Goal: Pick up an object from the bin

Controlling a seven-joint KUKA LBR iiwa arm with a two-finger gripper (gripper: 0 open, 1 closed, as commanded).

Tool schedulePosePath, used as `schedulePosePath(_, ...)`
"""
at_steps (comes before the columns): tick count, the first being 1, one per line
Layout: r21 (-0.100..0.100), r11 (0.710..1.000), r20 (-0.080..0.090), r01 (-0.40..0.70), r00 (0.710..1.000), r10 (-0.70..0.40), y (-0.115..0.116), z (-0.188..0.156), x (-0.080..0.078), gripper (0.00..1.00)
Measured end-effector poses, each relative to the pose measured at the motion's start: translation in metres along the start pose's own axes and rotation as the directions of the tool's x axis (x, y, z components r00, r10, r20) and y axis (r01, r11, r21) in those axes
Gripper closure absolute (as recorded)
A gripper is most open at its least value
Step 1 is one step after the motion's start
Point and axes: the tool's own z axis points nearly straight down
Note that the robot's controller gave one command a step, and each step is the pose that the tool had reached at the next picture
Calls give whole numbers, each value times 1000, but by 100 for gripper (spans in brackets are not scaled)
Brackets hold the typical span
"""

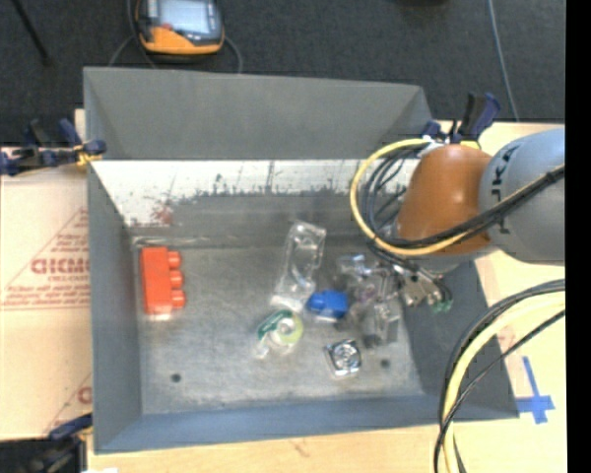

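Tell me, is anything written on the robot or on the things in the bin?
Grey arm casing: dark lettering, too blurred to read.
Orange block: no text to be seen.
Blue piece, clear plastic pack, small metal part: nothing readable on them.

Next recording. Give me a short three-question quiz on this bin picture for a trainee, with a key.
1. True or false: the orange block lies by the left wall of the bin, apart from the other things.
2. Which of these lies nearest the gripper? A orange block; B blue piece; C green-and-white ring.
3. Fill in: the arm enters from the view's ____ side.
Key: 1 true; 2 B; 3 right.
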Motion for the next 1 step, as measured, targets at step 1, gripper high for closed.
schedulePosePath(1,2,999,3,-34,999,34,34,-2,-22,0)
